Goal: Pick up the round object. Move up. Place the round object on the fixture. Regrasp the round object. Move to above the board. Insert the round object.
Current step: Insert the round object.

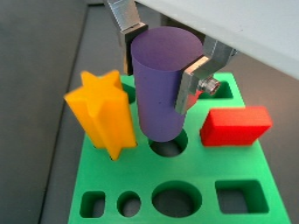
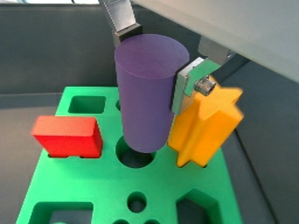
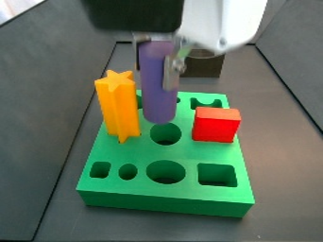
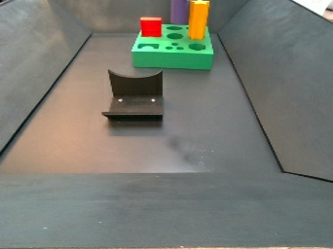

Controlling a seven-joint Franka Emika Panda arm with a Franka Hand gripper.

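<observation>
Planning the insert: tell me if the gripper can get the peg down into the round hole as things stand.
Probably yes. The gripper holds the peg upright over the board, its lower end at the round hole. The star and cube stand beside it, not over the hole.

A dark grey floor (image 4: 196, 136) with sloping dark walls on each side carries two things. The fixture (image 4: 132, 95), a small dark bracket with a curved notch in its top, sits on the floor near the middle. Well apart from it, at the far end, the board (image 4: 173, 53) lies flat, a bright green slab. The gripper (image 3: 161, 59) hangs above the board.
</observation>
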